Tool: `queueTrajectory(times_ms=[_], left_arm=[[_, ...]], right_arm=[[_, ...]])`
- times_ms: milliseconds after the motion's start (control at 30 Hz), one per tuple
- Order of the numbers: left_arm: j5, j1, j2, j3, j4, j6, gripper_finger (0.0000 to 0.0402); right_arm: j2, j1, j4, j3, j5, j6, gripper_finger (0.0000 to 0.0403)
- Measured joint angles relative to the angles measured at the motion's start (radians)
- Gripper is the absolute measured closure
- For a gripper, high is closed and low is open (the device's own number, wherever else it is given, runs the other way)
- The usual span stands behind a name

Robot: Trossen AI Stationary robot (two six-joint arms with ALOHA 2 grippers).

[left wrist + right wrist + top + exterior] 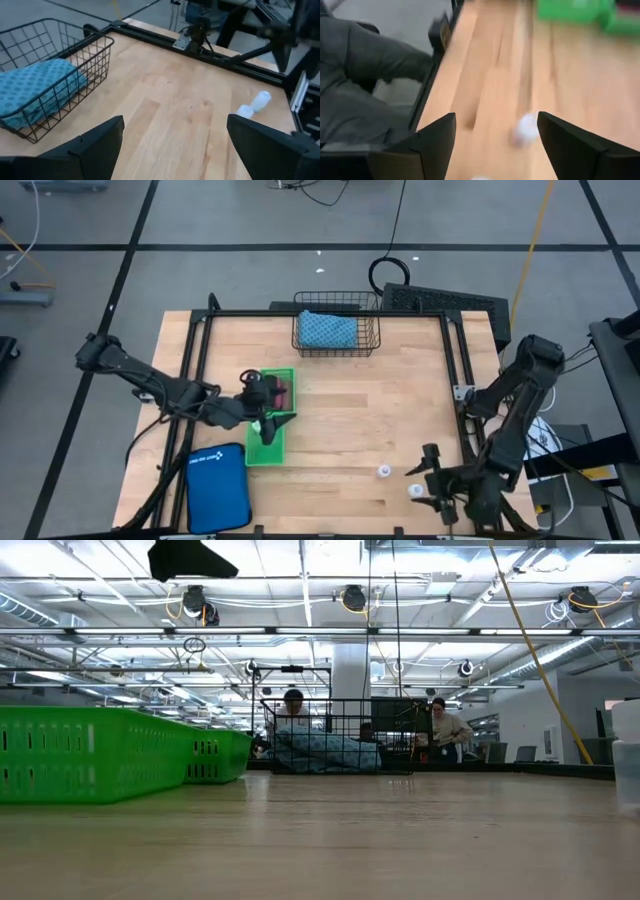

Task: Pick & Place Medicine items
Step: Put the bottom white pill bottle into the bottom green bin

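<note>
While the left gripper (272, 420) is hovering over the green tray (268, 448) with its fingers spread wide and nothing between them, the tray is holding what seems to be a pink piece (287, 389) at its far end, though the arm is covering most of the inside. Behind it, the wire basket (337, 332) is sitting at the table's far edge with a folded blue cloth (326, 330) inside. A blue pouch (217, 488) is lying just beside the tray, at the near left corner.

Two white bottles (384, 471) are resting on bare wood near the right front, close together but apart, and the second (416, 490) is lying nearer the edge. The right gripper (437, 485) is hanging just beside that one, fingers parted and empty. Between tray and bottles the table (400, 400) is lying open, and a black frame (450, 360) is running along its sides.
</note>
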Motion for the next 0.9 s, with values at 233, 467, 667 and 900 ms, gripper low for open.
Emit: queueTrajectory(times_ms=[233, 467, 667, 900], left_arm=[[0.0, 0.022, 0.016, 0.0, 0.002, -0.071, 0.0039], [0.0, 0.029, 0.015, 0.0, 0.011, -0.108, 0.0039], [0.0, 0.029, 0.015, 0.0, 0.01, -0.11, 0.0039], [-0.018, 0.029, 0.015, 0.0, 0.009, -0.11, 0.0039]], right_arm=[[0.073, 0.055, -0.034, -0.104, -0.18, 0.316, 0.0146], [0.089, 0.116, -0.001, -0.258, -0.38, 0.551, 0.0151], [0.086, 0.131, 0.281, -0.411, -0.28, 0.566, 0.0156], [0.091, 0.113, 0.383, -0.441, -0.12, 0.425, 0.0163]])
